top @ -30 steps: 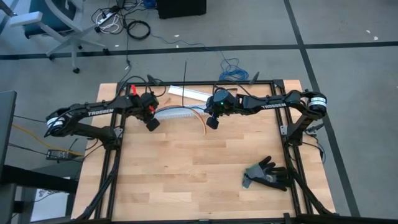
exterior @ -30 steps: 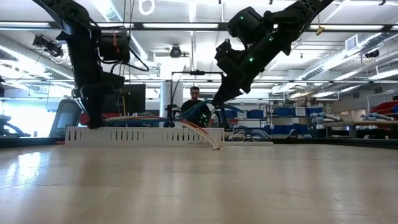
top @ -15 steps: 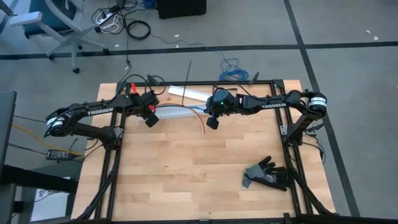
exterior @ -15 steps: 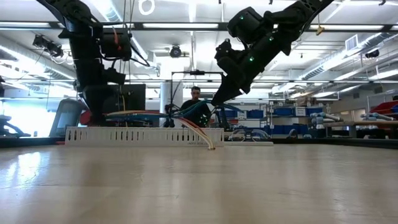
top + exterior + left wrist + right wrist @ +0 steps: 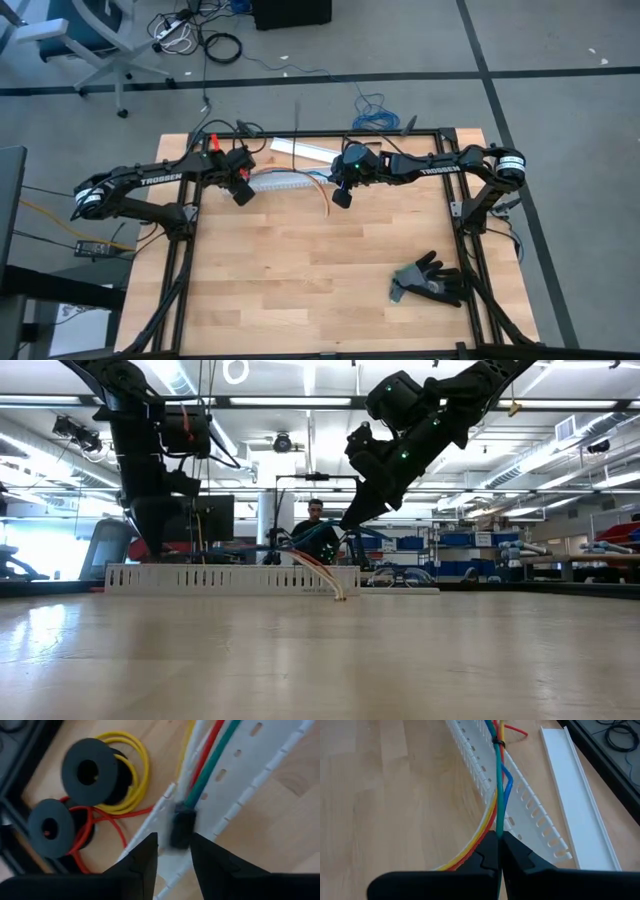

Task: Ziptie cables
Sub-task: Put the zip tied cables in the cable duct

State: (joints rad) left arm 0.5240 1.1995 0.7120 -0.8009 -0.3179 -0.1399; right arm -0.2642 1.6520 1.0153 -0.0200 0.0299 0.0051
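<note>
Right hand [image 5: 497,851] upper centre of high view, clamped shut on the cables [image 5: 499,795] lying along the white duct [image 5: 530,805] w/ ziptie [image 5: 497,742] cinched further up, left hand [image 5: 172,857] at duct's left end, fingers slightly apart, gripping nothing.

Overhead view. White slotted duct [image 5: 283,181] at the tabletop's [image 5: 320,290] far edge; left pincer [image 5: 241,194] over its left end, right pincer [image 5: 341,196] beside its right end, cables [image 5: 322,196] curling out there. Black glove [image 5: 430,279] well apart.

One overhead view, one table-level view, two close wrist views, all sharing the white slotted duct [image 5: 285,181]
</note>
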